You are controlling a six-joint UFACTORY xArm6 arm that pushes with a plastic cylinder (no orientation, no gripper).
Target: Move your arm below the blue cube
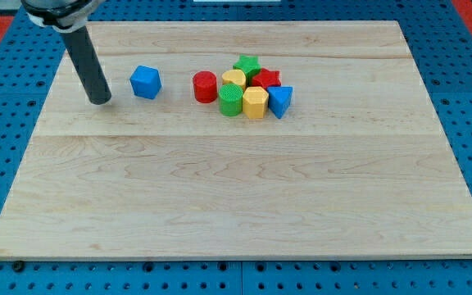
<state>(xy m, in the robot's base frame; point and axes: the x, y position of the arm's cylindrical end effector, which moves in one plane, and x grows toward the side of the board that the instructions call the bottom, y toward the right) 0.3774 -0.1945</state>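
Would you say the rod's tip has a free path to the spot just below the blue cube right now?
Probably yes. My tip sits at the blue cube's left, apart from it, with bare wooden board between it and the spot below the cube; the other blocks cluster further right.

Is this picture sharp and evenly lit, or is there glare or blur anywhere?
Camera view: even, soft light on the wooden board, no glare; the blue cube and the block cluster look sharp, with only faint shadows; my tip is crisp, but the rod's top is cut off by the frame.
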